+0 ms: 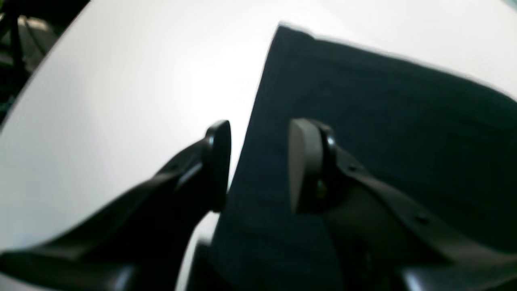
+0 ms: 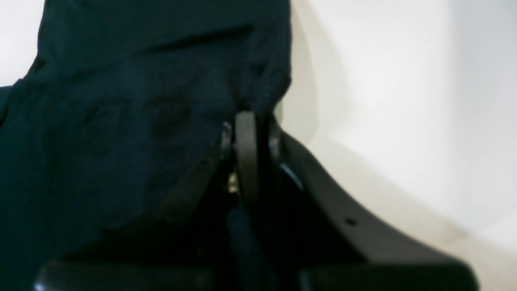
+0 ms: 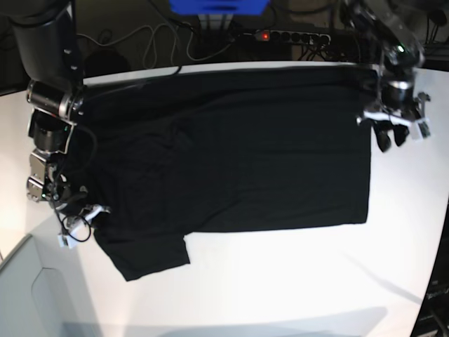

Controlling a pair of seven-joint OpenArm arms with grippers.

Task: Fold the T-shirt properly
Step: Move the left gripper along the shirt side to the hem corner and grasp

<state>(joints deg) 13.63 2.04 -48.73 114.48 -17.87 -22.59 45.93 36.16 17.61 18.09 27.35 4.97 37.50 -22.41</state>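
T-shirt [image 3: 231,154] cloth lies spread flat over the white desk [image 3: 295,281], black, its body running across the middle and one short sleeve sticking out toward the near left corner in the base view.

My right pincer [image 2: 247,155] sits at that sleeve side, at the shirt's edge. In my right wrist view its two pads are pressed together with black fabric bunched up just past the tips, so it is clamped on the T-shirt; the cloth rises in a fold from the tips and fills the left part of that view, with bare desk to the right.

My left pincer [image 1: 258,165] hangs at the opposite end, by the shirt's straight edge near the far corner. Its fingers [image 1: 218,161] stand apart, with a clear gap between them. In my left wrist view one finger is over bare desk and the other over the cloth, so the shirt's edge runs between them. That view is blurred, but the tips are well above the fabric, not touching it.
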